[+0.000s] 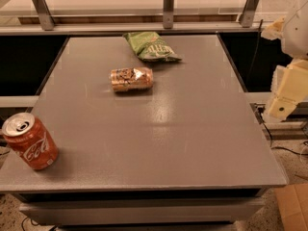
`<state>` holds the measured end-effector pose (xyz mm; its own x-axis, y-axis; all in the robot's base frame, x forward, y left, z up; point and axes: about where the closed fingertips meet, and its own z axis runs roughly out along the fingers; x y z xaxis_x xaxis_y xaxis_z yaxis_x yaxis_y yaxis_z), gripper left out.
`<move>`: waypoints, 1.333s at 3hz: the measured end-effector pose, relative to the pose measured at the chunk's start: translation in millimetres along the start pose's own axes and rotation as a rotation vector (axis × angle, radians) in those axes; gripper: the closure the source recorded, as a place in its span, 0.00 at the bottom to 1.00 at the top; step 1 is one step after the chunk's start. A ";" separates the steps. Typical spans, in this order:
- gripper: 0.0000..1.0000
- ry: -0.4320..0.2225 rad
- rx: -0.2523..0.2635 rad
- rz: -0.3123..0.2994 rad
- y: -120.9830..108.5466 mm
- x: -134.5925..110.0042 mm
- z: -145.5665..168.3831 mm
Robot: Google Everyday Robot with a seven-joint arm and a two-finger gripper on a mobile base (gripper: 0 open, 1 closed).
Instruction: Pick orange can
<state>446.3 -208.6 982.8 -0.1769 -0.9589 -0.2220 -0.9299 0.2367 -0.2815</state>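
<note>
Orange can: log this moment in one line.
orange can: lying on its side, mid-table, not grasped | gripper: beyond right edge of table, apart from can | Coca-Cola can: upright, near-left corner | green chip bag: far side

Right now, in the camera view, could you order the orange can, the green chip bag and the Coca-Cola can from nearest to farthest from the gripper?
The gripper hangs beyond the table, on its right side.
1. green chip bag, back centre: nearest.
2. orange can, lying mid-table.
3. Coca-Cola can, near-left corner: farthest.
</note>
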 end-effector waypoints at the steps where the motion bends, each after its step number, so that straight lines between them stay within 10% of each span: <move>1: 0.00 -0.024 -0.008 -0.074 -8.4 -21.2 8.8; 4: 0.00 -0.063 -0.083 -0.350 -23.5 -125.7 78.3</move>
<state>515.6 -81.4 944.2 0.1742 -0.9675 -0.1834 -0.9542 -0.1199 -0.2741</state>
